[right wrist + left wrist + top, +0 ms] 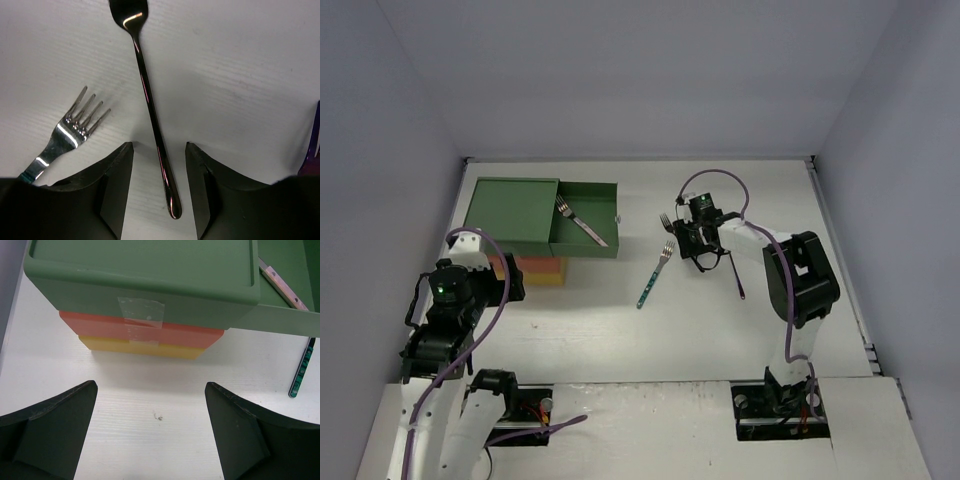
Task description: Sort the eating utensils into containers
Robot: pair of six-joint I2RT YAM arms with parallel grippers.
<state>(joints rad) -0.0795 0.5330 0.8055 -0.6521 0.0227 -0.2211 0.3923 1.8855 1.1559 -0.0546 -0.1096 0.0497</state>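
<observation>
Right tool [159,147] open astride fork [145,85] handle, gaps both sides; left tool [151,387] wide, empty, near drawers [150,285].

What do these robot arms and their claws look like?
Both the left arm and right arm mix white segments and black joints, each with a looping purple cable. A green light glows on the left. The left claw and right claw have broad dark wedge fingers.
</observation>
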